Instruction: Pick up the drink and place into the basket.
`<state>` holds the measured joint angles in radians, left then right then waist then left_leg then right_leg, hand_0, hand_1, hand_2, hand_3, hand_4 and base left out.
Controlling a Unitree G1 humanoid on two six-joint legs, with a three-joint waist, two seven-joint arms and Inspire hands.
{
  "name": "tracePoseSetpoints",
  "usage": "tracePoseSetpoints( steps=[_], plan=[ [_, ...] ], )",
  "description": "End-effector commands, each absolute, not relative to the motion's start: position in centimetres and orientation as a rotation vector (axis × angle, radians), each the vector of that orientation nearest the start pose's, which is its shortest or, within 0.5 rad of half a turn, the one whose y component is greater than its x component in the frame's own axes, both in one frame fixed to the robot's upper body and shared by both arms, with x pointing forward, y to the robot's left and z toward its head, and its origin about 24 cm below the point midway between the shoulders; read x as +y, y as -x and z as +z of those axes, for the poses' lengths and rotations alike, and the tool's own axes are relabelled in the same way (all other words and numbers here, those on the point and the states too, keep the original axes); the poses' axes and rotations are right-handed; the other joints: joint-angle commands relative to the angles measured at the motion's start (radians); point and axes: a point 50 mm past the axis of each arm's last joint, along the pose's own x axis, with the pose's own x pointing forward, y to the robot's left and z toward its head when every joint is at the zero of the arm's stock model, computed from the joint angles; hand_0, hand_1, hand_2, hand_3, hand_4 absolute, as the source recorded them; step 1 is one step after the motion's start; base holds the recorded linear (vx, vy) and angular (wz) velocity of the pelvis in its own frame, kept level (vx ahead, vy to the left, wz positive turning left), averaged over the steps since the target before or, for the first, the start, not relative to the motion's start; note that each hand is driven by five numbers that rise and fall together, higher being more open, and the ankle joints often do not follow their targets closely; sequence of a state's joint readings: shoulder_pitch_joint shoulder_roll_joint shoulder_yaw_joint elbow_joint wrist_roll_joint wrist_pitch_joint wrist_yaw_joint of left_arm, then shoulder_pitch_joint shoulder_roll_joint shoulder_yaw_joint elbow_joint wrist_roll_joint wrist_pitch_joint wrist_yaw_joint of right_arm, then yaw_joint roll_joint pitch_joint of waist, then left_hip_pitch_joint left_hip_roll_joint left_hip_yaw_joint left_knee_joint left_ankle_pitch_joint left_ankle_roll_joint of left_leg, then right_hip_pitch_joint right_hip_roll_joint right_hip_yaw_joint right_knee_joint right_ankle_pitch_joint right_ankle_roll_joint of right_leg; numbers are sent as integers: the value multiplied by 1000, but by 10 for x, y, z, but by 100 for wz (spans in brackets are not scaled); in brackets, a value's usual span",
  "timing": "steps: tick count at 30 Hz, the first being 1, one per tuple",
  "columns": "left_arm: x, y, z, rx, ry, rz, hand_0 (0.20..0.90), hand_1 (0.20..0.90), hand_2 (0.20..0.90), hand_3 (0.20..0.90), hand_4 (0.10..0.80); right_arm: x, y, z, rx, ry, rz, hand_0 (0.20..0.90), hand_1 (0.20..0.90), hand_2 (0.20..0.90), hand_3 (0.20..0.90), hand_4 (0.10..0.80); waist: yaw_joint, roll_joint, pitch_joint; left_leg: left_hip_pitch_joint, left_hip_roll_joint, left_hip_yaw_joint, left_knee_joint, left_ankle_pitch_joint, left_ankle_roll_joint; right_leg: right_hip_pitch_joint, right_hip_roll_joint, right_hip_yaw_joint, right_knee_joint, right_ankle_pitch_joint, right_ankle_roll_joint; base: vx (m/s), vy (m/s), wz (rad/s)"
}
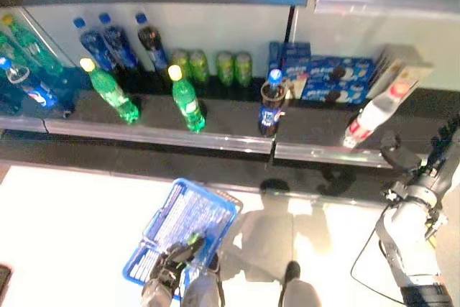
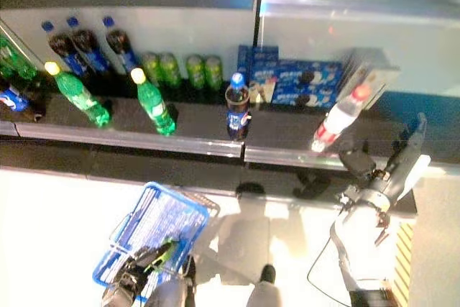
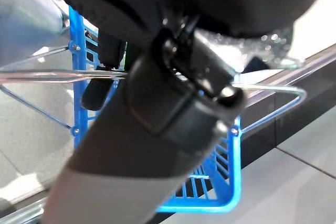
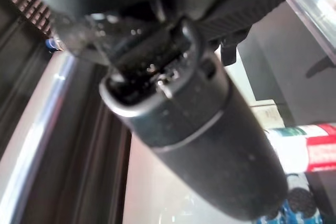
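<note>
left hand [image 1: 167, 272] grips blue basket [image 1: 188, 215] handle; right hand [image 1: 438, 150] near shelf.

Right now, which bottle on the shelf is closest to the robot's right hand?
The clear bottle with the red label and red cap, leaning at the shelf's right end, right beside the right hand. The other bottles stand farther left.

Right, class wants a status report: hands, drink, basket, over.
Left hand shut on basket handle. Right hand near clear red-capped bottle, fingers open. Nothing blocking.
</note>
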<state>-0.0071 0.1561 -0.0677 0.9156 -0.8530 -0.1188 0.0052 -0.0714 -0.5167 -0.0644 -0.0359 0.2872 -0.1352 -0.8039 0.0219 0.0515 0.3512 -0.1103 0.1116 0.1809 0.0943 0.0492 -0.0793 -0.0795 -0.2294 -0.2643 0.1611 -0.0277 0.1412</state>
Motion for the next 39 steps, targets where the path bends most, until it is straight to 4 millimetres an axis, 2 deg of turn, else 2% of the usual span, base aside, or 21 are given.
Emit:
tracePoseSetpoints(
  steps=[1, 9, 12, 13, 15, 23, 39],
  plan=[
    [228, -151, -125, 680, 534, 470, 300, 300, 300, 200, 100, -276, -252, 189, -688, 94, -807, 900, 900, 900, 900, 800, 28, -22, 12, -29, -58, -46, 154, -122, 45, -87, 21, -38, 141, -26, -51, -147, -9, -7],
    [219, -186, -106, 549, 589, 427, 300, 300, 300, 200, 100, -259, -271, 234, -831, 66, -784, 900, 900, 900, 900, 800, 35, -4, 129, -159, -65, -45, 213, -103, 49, -206, 23, -25, 198, -25, -66, -136, 7, -6],
    [218, -188, -104, 539, 593, 424, 300, 300, 300, 200, 100, -259, -272, 238, -844, 63, -783, 900, 900, 900, 900, 800, 36, -2, 138, -171, -64, -45, 217, -99, 48, -215, 23, -24, 201, -24, -67, -43, 9, -3],
    [217, -193, -101, 519, 603, 422, 300, 300, 300, 200, 100, -256, -273, 247, -869, 62, -779, 900, 900, 900, 900, 800, 34, 2, 155, -188, -61, -41, 219, -91, 47, -233, 27, -20, 206, -23, -70, -62, 22, -1],
    [217, -195, -99, 507, 613, 425, 300, 300, 300, 200, 100, -254, -275, 251, -877, 55, -765, 900, 900, 900, 900, 800, 33, 5, 166, -198, -57, -34, 221, -86, 45, -245, 29, -16, 211, -23, -72, -48, 24, -8],
    [219, -200, -95, 501, 612, 418, 300, 300, 300, 200, 100, -263, -288, 274, -890, 20, -815, 900, 900, 900, 900, 800, 51, 6, 169, -215, -47, -28, 242, -85, 41, -252, 26, -22, 218, -28, -78, 21, -16, -6],
    [218, -201, -94, 512, 608, 371, 300, 300, 300, 200, 100, -281, -306, 315, -893, 27, -873, 900, 900, 900, 900, 800, 89, 33, 169, -251, -61, -39, 277, -94, 49, -278, 15, -27, 248, -39, -92, 6, -2, 0]
  ],
)
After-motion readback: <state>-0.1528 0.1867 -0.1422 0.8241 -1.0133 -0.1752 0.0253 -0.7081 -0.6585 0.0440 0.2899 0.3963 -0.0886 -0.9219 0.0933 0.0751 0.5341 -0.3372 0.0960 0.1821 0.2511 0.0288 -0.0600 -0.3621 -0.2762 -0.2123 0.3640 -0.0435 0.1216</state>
